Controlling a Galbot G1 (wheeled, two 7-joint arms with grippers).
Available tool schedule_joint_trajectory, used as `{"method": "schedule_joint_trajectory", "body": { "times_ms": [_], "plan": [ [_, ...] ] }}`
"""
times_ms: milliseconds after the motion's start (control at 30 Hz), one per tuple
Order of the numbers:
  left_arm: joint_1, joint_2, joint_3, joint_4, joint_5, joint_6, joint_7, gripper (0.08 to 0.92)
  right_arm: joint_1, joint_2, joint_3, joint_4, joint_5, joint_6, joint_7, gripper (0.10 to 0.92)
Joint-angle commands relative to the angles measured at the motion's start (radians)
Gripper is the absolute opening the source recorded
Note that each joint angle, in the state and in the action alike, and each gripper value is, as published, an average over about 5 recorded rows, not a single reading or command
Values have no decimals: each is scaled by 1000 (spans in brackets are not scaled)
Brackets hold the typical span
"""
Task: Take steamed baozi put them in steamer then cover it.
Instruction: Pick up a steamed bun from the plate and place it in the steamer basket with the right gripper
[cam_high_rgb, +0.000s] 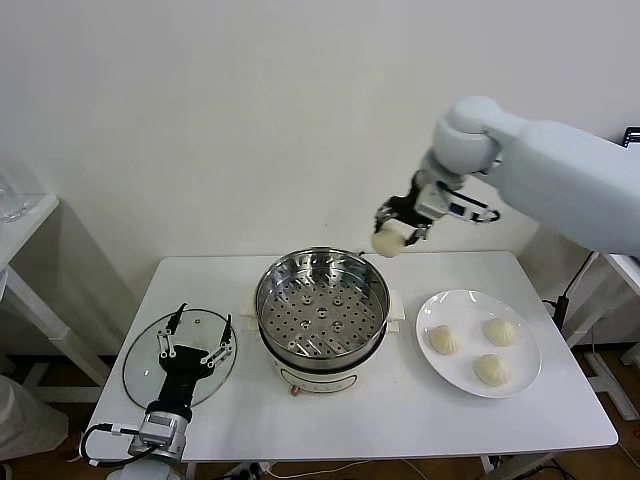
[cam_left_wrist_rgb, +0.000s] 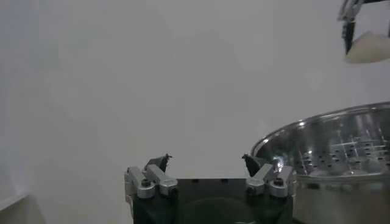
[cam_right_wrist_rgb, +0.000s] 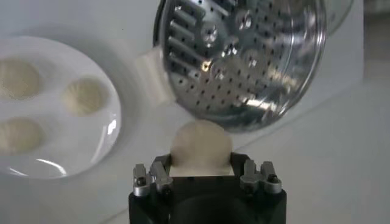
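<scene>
- One baozi (cam_high_rgb: 388, 241) sits clamped between my right gripper's (cam_high_rgb: 398, 228) fingers, raised above the far right rim of the steamer (cam_high_rgb: 322, 305); the perforated tray inside holds nothing
- Three baozi (cam_high_rgb: 445, 339) lie on the white plate (cam_high_rgb: 478, 343), right of the steamer on the table (cam_high_rgb: 400, 420)
- My left gripper (cam_high_rgb: 198, 335) is held level, high above the glass lid (cam_high_rgb: 135, 365), left of the steamer; jaws spread wide, gripping nothing

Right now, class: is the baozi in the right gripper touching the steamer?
Apart. The head view shows the baozi held in the right gripper, in the air beyond the steamer rim.
</scene>
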Motion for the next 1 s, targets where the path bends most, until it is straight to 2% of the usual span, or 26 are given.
{"method": "schedule_joint_trajectory", "body": {
  "times_ms": [33, 233, 1000],
  "plan": [
    [3, 2, -3, 5, -3, -2, 1, 823, -68, 188, -30, -134, -99, 105, 64, 670],
    [3, 3, -4, 6, -3, -4, 2, 823, -139, 242, -15, -217, -137, 115, 102, 670],
    [17, 3, -4, -15, 0, -11, 3, 823, -235, 272, 22, -292, -196, 83, 114, 681]
  ]
}}
